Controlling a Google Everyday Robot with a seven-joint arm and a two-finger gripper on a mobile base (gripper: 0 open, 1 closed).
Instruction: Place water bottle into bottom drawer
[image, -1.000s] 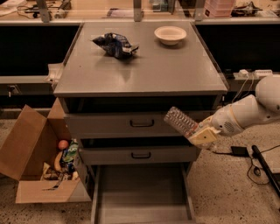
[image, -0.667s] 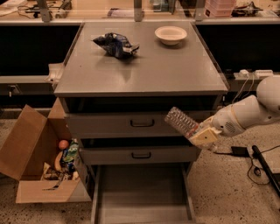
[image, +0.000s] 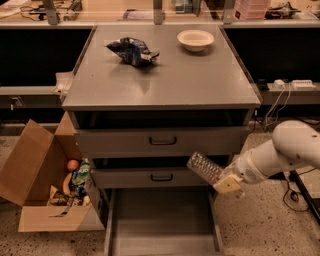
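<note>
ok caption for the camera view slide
End effector holds the water bottle tilted above the open bottom drawer.

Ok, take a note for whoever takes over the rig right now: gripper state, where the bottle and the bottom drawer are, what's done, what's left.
Gripper: at the cabinet's right front, shut on the water bottle.
Water bottle: in the air, tilted, in front of the right end of the middle drawer.
Bottom drawer: pulled open, just below the bottle.
Done: bottle grasped, drawer open.
Left: lower the bottle into the bottom drawer and release it.
</note>
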